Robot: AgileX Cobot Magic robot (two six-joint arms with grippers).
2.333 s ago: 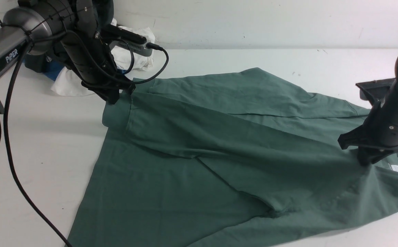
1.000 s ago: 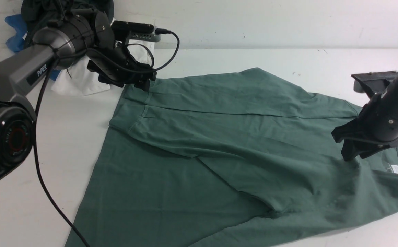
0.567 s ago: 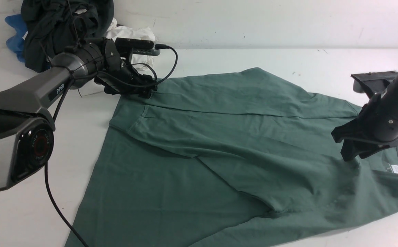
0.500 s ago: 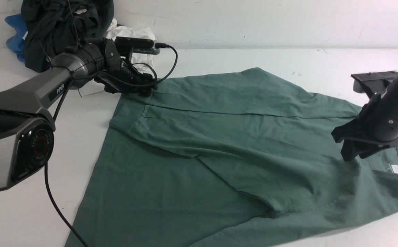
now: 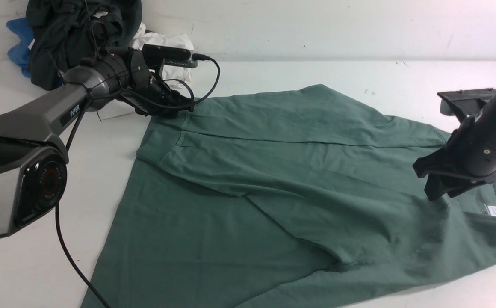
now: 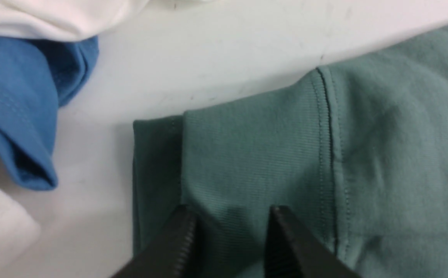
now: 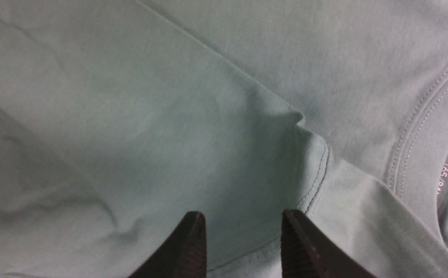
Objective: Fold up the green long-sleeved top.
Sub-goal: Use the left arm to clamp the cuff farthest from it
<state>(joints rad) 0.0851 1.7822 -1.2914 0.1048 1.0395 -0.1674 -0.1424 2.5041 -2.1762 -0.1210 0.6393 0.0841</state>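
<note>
The green long-sleeved top (image 5: 273, 184) lies spread over the white table, with one sleeve folded across its body. My left gripper (image 5: 179, 108) is low at the top's far left corner. In the left wrist view it (image 6: 231, 216) is open, its fingertips either side of a ribbed cuff (image 6: 247, 154). My right gripper (image 5: 438, 192) hovers just above the cloth near the neck. In the right wrist view it (image 7: 242, 218) is open and empty over a shoulder seam, beside the ribbed neck (image 7: 421, 154) and white label (image 5: 494, 209).
A black garment (image 5: 72, 34), a blue garment (image 5: 17, 38) and a white garment (image 5: 162, 42) are piled at the back left by the wall. The blue one (image 6: 19, 108) lies close to the cuff. The left arm's cable (image 5: 68, 256) hangs over the table's left side.
My left arm has reached out and dropped low to the far cuff. My right gripper has lifted slightly off the cloth and then stayed still. The far left corner now lies flatter.
</note>
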